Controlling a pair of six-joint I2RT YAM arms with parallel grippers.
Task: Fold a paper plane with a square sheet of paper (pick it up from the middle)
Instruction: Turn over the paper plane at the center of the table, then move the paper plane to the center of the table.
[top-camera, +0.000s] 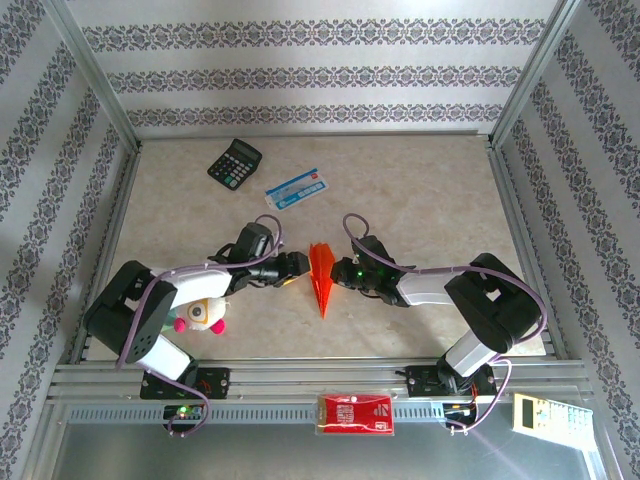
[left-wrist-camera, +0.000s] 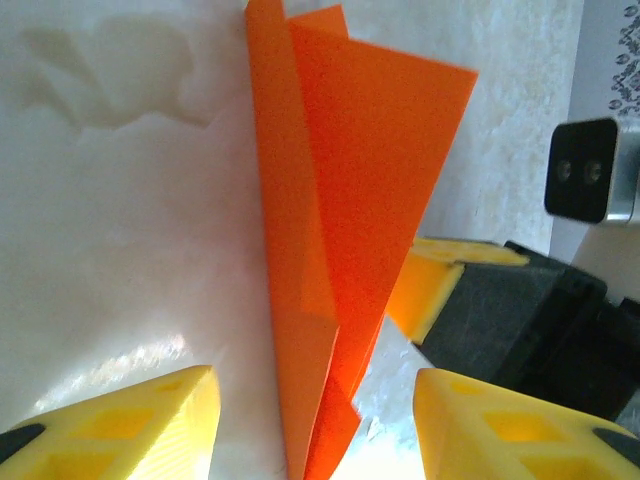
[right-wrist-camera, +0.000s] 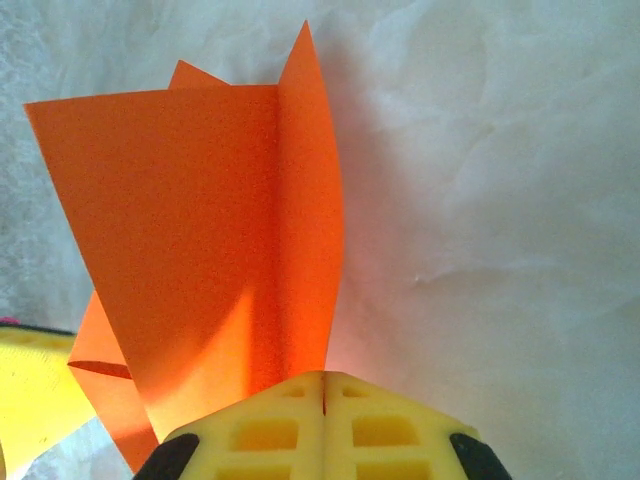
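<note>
My right gripper (right-wrist-camera: 323, 388), nearest the lens, is closed on the crease of the orange paper plane (right-wrist-camera: 230, 220) standing mid table (right-wrist-camera: 480, 200), left gripper (left-wrist-camera: 310, 388) open astride its narrow end; closing off-centre could crumple a wing or tug it free.

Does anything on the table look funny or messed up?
The paper plane looks a bit wonky: in the left wrist view its folded layers fan apart and their edges don't match. Nothing looks torn or spilled.
</note>
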